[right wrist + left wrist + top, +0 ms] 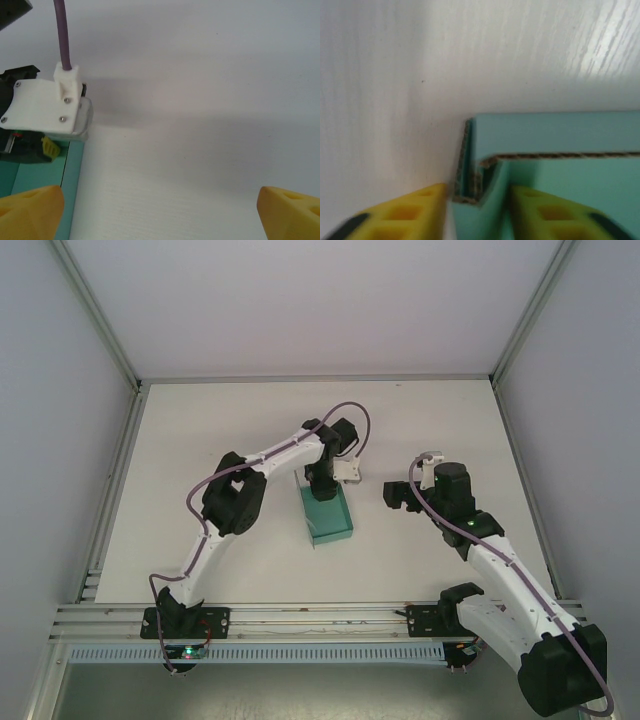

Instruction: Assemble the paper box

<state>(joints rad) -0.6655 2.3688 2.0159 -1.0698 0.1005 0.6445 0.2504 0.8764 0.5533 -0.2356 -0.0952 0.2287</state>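
Observation:
The teal-green paper box lies as a shallow open tray at the table's middle. In the left wrist view its folded corner wall, with brown corrugated edges showing, stands between my yellow fingers. My left gripper points down over the box's far end and is closing on that wall. My right gripper hovers just right of the box, apart from it, open with bare table between its fingers. A strip of the box's edge shows at the left of the right wrist view.
The white table is ringed by white walls and metal frame rails along the near edge. The left arm's white camera housing and purple cable sit close to the right gripper's left side.

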